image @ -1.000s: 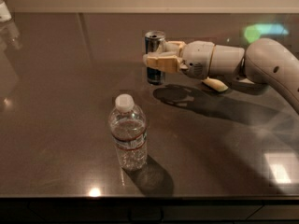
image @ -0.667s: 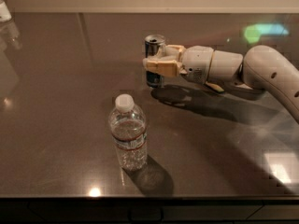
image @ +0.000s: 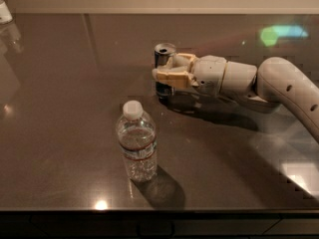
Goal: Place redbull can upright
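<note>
The redbull can stands upright on the dark table, just right of centre. It is slim and silver with dark panels, and its shiny top faces up. My gripper reaches in from the right and is shut on the can's middle, with one tan finger in front of it and one behind. The can's base is at or just above the tabletop; I cannot tell whether it touches.
A clear plastic water bottle with a white cap stands upright in front of the can, a little to its left. A small white object sits at the far left corner. My arm spans the right side of the table.
My gripper has lowered the can towards the tabletop, keeping it upright. The water bottle has not moved.
</note>
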You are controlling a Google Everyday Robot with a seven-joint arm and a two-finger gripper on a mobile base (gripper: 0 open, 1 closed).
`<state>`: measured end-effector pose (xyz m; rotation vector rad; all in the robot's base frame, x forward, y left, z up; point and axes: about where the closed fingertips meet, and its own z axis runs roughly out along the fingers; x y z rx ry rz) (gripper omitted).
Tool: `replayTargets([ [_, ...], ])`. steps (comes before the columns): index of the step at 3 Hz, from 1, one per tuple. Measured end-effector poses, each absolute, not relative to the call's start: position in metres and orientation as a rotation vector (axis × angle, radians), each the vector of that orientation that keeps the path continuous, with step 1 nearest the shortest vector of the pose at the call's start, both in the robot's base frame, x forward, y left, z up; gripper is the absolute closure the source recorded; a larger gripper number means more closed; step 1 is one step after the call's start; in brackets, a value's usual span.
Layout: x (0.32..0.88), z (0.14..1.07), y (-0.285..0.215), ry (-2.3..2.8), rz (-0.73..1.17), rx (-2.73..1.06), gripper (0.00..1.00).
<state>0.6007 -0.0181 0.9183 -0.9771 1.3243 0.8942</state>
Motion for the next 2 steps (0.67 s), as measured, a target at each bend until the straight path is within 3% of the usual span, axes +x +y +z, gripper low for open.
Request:
replayTargets([
  [1,0.5994,0.9150,-0.0167,1.309,0.887,-0.989,0.83],
  [2,0.5987,0.9124,-0.0187,1.302,0.874,-0.989,0.59],
])
